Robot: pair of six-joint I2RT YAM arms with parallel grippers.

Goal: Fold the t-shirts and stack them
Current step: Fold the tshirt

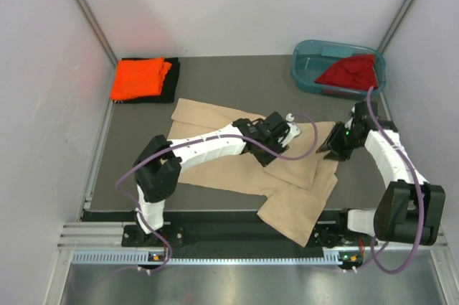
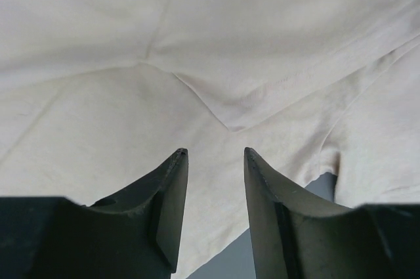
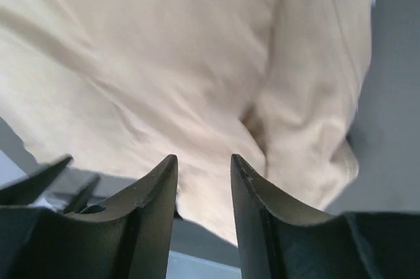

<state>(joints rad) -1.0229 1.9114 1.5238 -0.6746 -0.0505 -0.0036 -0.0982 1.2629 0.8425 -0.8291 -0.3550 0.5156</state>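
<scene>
Beige t-shirt (image 1: 208, 122) spread on the desk (image 1: 215, 75) in front of the teal tub (image 1: 305, 75), arms hiding its middle; left fingers (image 2: 167, 207) and right fingers (image 3: 154, 213) parted above it, gripping nothing; red t-shirt (image 1: 349, 72) bunched inside the tub

We see a plain beige-tan t-shirt (image 1: 301, 201) at centre frame, a bright orange t-shirt (image 1: 140, 77) over a black t-shirt (image 1: 175, 88) at upper left, and a dark red t-shirt (image 1: 351, 72) in a teal tub (image 1: 323, 50) at upper right. The table (image 1: 237, 79) is dark grey.
</scene>
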